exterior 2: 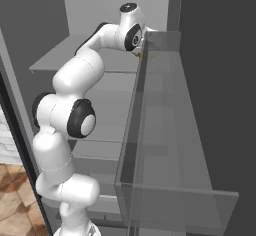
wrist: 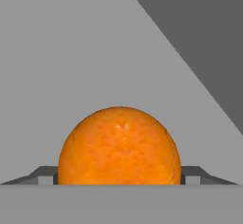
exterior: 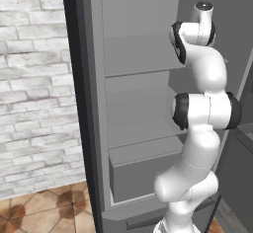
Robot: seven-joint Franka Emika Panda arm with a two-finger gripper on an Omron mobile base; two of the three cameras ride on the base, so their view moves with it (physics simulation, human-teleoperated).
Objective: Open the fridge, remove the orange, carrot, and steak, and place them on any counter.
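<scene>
No brand, label or writing is legible on anything you have in frame.

The orange [wrist: 119,146] sits low and centred left-to-right in your hand view — round, saturated orange, with a finely pitted, dimpled skin and a paler mottled patch near its crown. It rests on a flat light grey shelf [wrist: 71,66] inside the fridge [exterior: 91,128], with a darker grey wall running diagonally behind it at upper right.

Your pincer [wrist: 119,180] has one dark fingertip [wrist: 45,175] showing just beside each flank of the fruit, so the orange lies between the jaws. Whether the pads actually press the skin you cannot tell from these pictures — grip unconfirmed.

From the base views, the fridge stands open: matte dark grey casing, smooth light grey shelves stacked inside, a boxy drawer [exterior: 143,175] at the bottom. The door's translucent bin [exterior 2: 175,130] looks glassy. The white arm [exterior: 202,108] reaches in at upper-shelf height. Left of the fridge, you see a pale rough brick wall [exterior: 32,89] and a terracotta tile floor [exterior: 44,210].
</scene>
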